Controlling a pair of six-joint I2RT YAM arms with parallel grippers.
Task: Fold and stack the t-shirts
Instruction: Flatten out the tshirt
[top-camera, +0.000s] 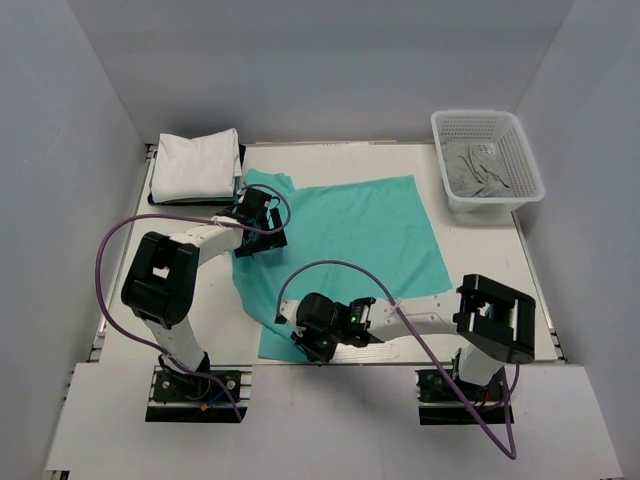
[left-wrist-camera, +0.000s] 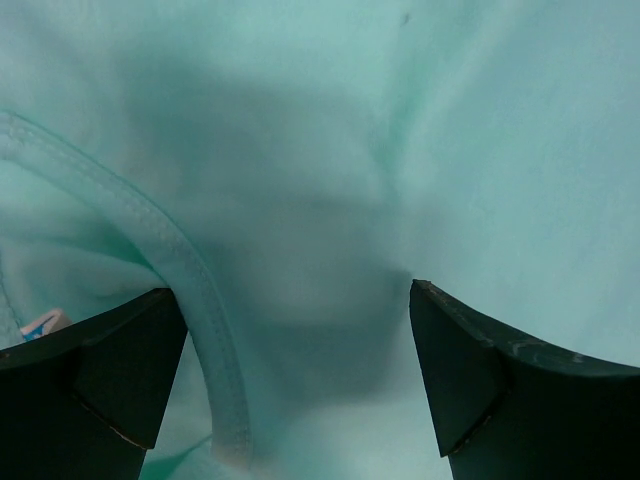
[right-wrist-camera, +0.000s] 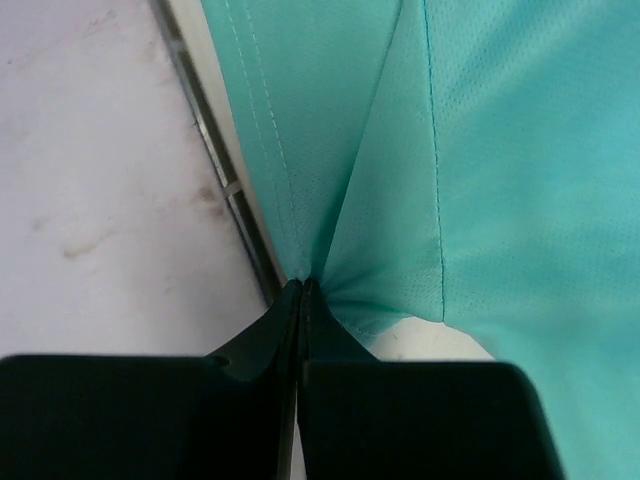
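The teal-green t-shirt (top-camera: 350, 235) lies spread across the middle of the table. My left gripper (top-camera: 258, 222) is open and right down on its upper left part, beside the collar seam (left-wrist-camera: 160, 240), with cloth filling the left wrist view (left-wrist-camera: 320, 200). My right gripper (top-camera: 318, 340) is shut on the shirt's near hem (right-wrist-camera: 330, 240) at the table's front edge. A folded white t-shirt (top-camera: 195, 163) lies at the far left.
A white basket (top-camera: 520, 150) at the far right holds a crumpled grey-white cloth (top-camera: 478, 170). A dark tray (top-camera: 190, 198) lies under the folded white shirt. The table's front edge strip (right-wrist-camera: 215, 150) runs just beside my right fingers. Grey walls enclose the table.
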